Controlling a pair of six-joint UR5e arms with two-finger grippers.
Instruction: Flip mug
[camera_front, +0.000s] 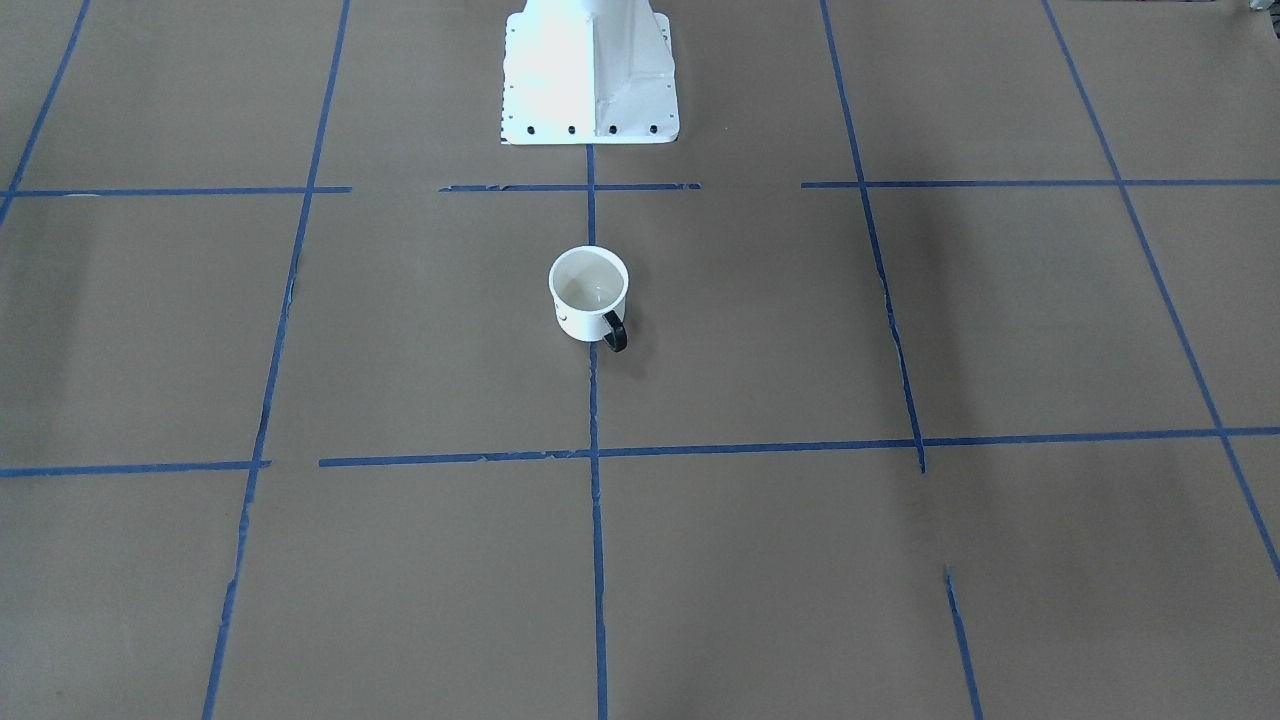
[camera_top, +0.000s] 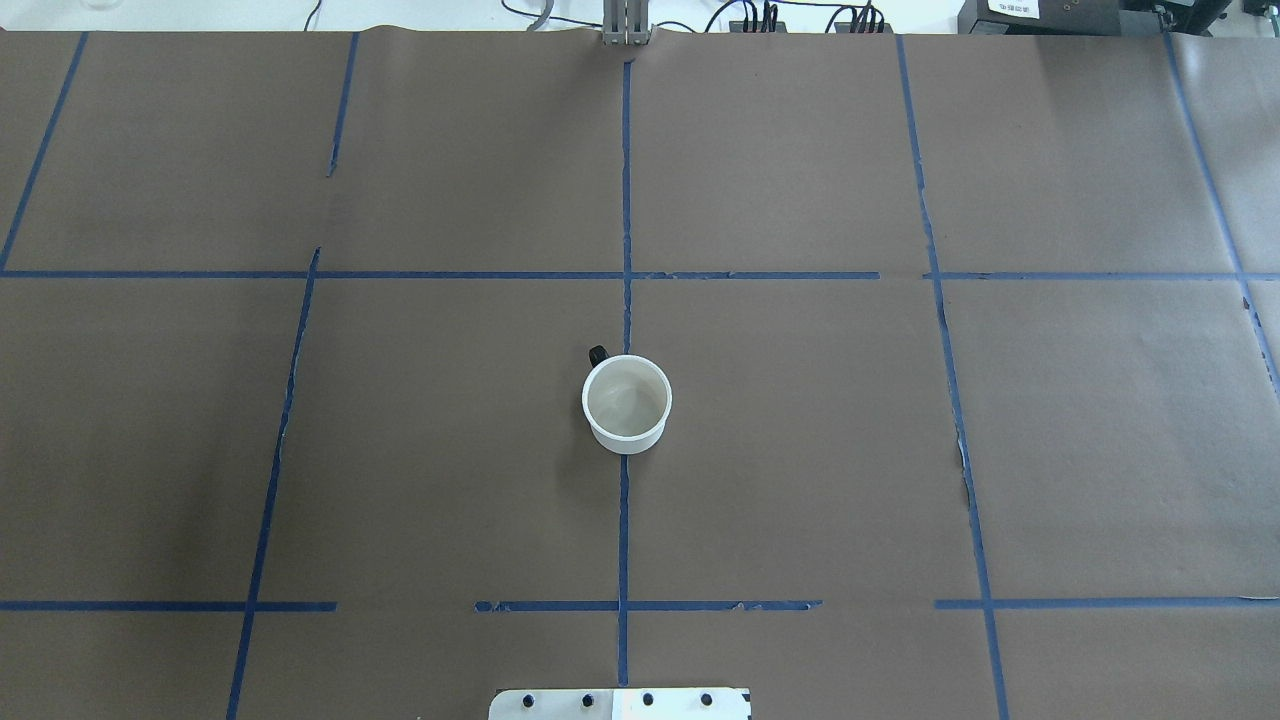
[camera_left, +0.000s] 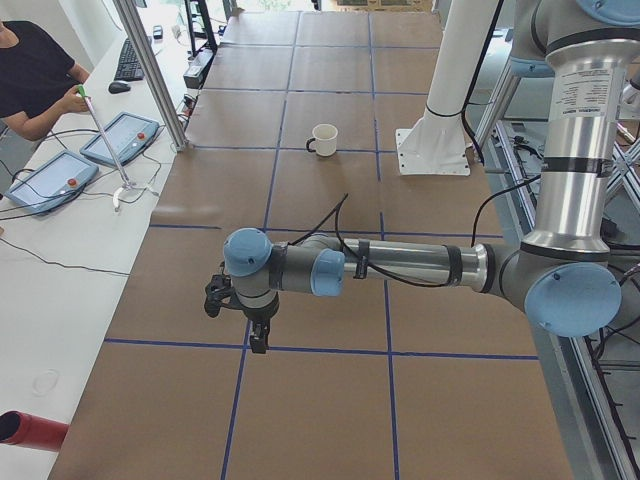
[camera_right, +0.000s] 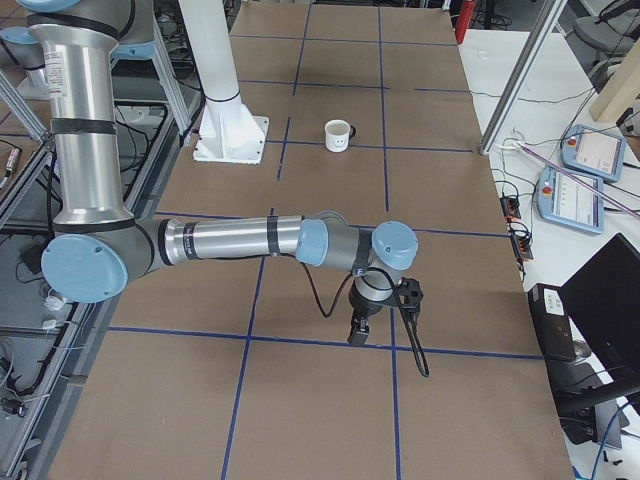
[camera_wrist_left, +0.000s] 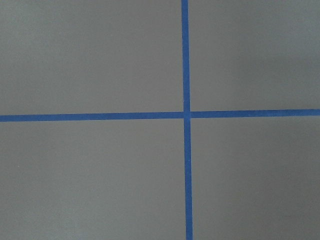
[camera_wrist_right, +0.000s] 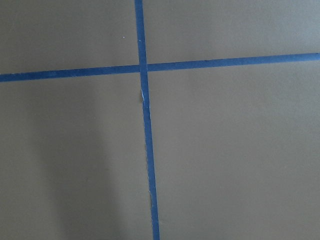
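The mug stands upright, empty. Left gripper and right gripper hang well away. I cannot tell how their jaws stand.

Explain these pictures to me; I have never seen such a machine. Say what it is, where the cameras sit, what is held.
This is a robot: two jointed metal arms on a white base, each ending in a claw. Two pictures look down on the table, from before and behind the robot; two look along it from its ends; two, from wrist cameras, show only brown paper and blue tape. One white mug stands upright, mouth up, on the middle tape line. The left claw and right claw hang far from it, so nothing holds it. Whether they are open I cannot tell.
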